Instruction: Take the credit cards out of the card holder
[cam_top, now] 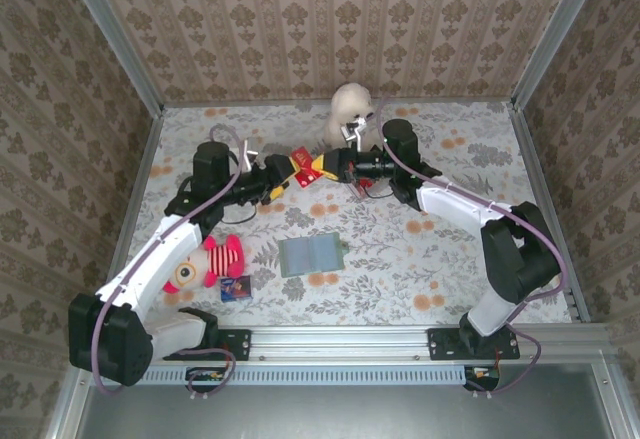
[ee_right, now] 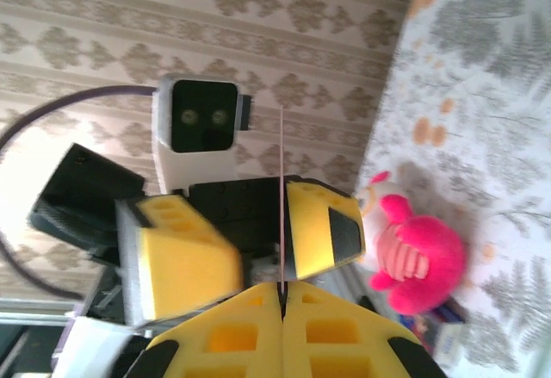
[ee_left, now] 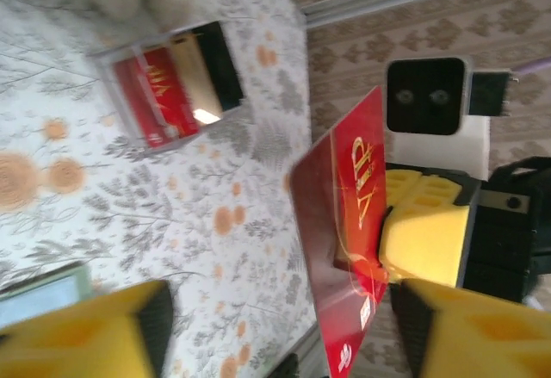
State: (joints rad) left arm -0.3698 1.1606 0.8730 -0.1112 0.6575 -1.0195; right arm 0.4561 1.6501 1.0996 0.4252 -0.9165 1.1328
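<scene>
Right hand (cam_top: 332, 167) is clamped on the red card (cam_top: 301, 166). In its own wrist view the pads meet on the card's thin edge. Left hand (cam_top: 274, 181) faces it, fingers (ee_left: 103, 335) wide apart either side of the card, not gripping. Whether one pad brushes the card can't be told.

Card holder (cam_top: 311, 255) lies open and flat on the surface (cam_top: 450, 259), pale pockets up. Both hands and the red card are up off the surface, beyond the holder toward the back wall.

Progress, as a judgement:
- One card is out of the holder and in the air, so that's partly done.
- No other loose card shows near the holder.
- Whether the pockets hold more cards is too small to tell from above, so assume some are left.
- Red card isn't set down yet; it goes into the clear box by the white toy.

Clutter: pink toy (cam_top: 213, 262) and dark blue packet (cam_top: 236, 288) sit on the left-arm side of the holder, and a white plush toy sits beyond it. None of these is a card.
</scene>
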